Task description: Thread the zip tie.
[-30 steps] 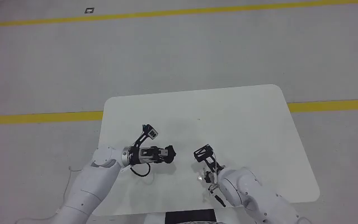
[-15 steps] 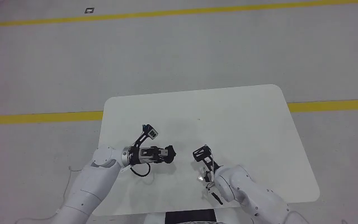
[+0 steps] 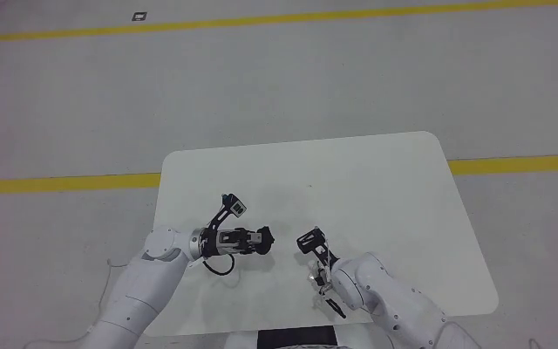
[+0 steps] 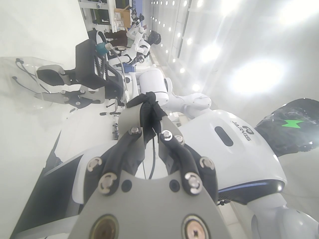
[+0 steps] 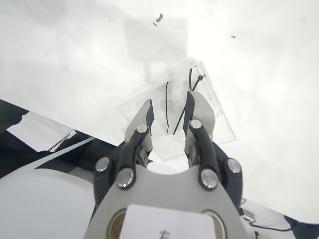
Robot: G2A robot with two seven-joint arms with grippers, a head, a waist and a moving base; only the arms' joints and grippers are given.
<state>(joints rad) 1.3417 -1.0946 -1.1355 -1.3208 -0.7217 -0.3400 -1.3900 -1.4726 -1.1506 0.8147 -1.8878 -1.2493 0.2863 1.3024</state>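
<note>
Clear tray [image 5: 225, 128] on table [image 5: 74, 50] holds black zip ties [image 5: 197, 80].
Right tool [image 5: 169, 100] spread wide just above them; left tool [image 4: 147, 106] clamps a black wad [image 4: 149, 115].

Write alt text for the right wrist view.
The open right gripper hangs over two thin black zip ties lying on a clear flat plastic tray on the white table. A small brown scrap lies beyond the tray.

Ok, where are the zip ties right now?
The zip ties lie in the clear tray on the table, near the robot's edge on its right side, just ahead of the open right gripper.
</note>
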